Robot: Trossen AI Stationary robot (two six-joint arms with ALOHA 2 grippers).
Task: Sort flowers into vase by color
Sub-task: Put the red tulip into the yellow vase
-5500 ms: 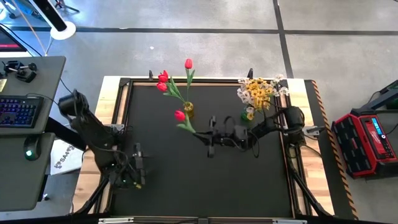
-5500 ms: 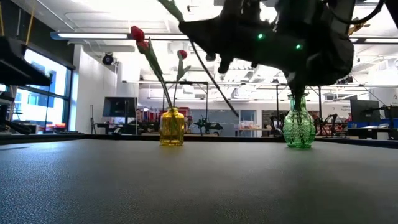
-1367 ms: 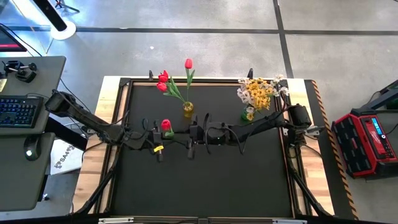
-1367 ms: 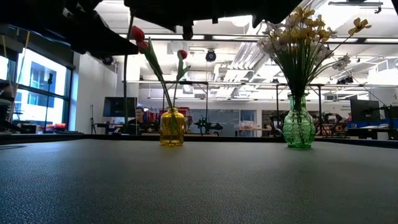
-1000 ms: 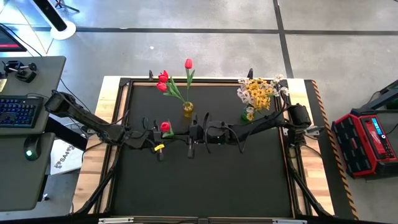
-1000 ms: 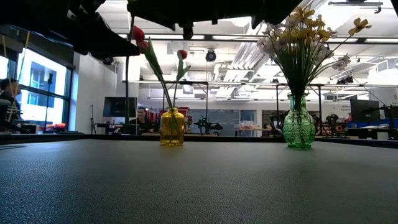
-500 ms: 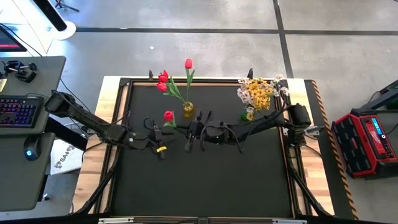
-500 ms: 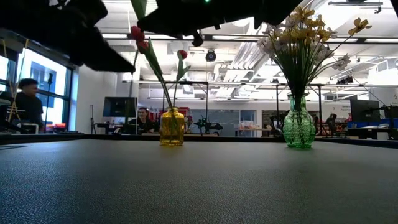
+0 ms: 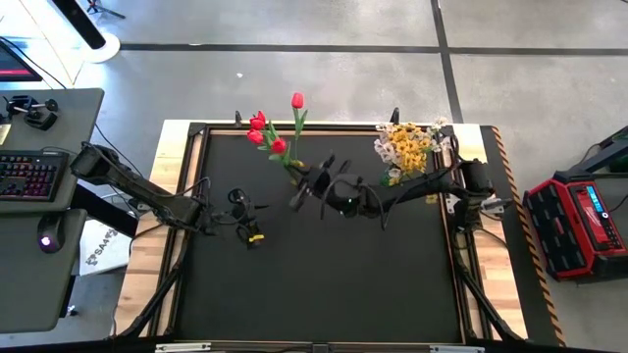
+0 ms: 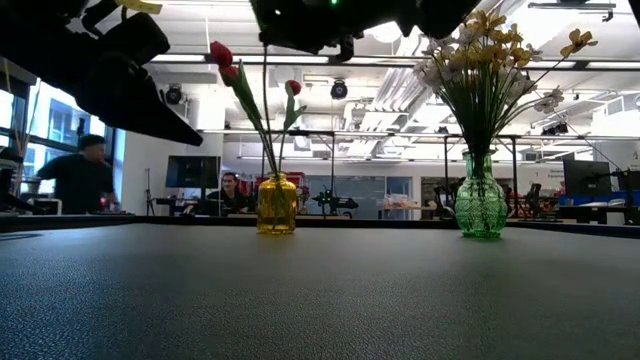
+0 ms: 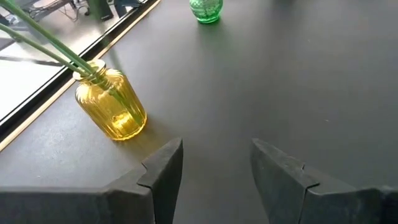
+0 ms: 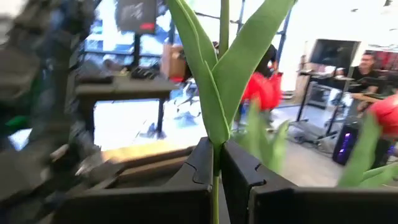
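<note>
My right gripper [image 9: 304,183] is shut on a red tulip [image 9: 279,147] and hovers over the yellow vase [image 10: 277,203]. Its stem [image 10: 265,110] hangs straight down toward the vase mouth; whether the end is inside, I cannot tell. The vase stands near the far edge with three more red tulips [image 9: 257,124] in it. My left gripper [image 9: 238,204] is open and empty, left of the vase [image 11: 112,106], above the table. A green vase [image 10: 480,205] to the right holds white and yellow sprays [image 9: 410,147]. My right gripper pinches the tulip's green stem [image 12: 215,163] between its two fingers, just below where the leaves [image 12: 214,74] branch off. The fingers lie across the stem. The tulip is lifted clear and stands about upright, bud up, with the long stem hanging below the fingers.
The black table top [image 9: 324,284] is bare on its near half. A raised frame [image 9: 191,176] rims the table. A desk with a keyboard [image 9: 25,176] stands at left and a red case [image 9: 579,221] on the floor at right. People [image 10: 85,170] move in the room behind.
My right gripper has carried the tulip away from my left gripper, toward the far edge and over the yellow vase. It has turned, so the tulip now stands upright with its bud among the other tulips. My left gripper has stayed about where it was.
</note>
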